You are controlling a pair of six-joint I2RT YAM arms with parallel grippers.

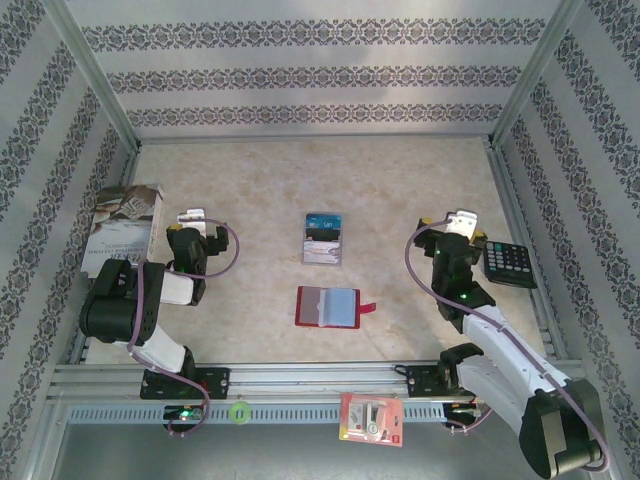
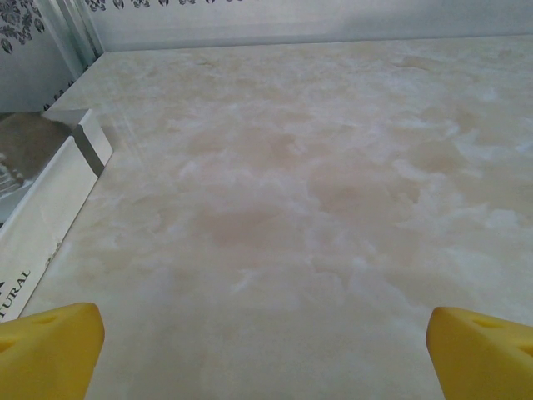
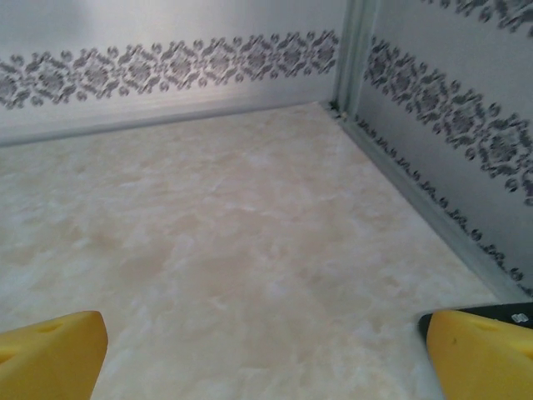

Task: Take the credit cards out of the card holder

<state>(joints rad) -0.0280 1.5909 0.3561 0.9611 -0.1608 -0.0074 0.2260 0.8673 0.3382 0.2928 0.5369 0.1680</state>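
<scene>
Centrally, card holder (image 1: 330, 307) open — credit cards (image 1: 323, 238) apart beyond it; left gripper (image 1: 192, 216), right gripper (image 1: 462, 220) wide, empty.

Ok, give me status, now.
Left gripper open, empty. Right gripper open, empty. Red card holder lying open mid-table, neither gripper on it. Path to it clear; calculator sits beside right gripper.
</scene>
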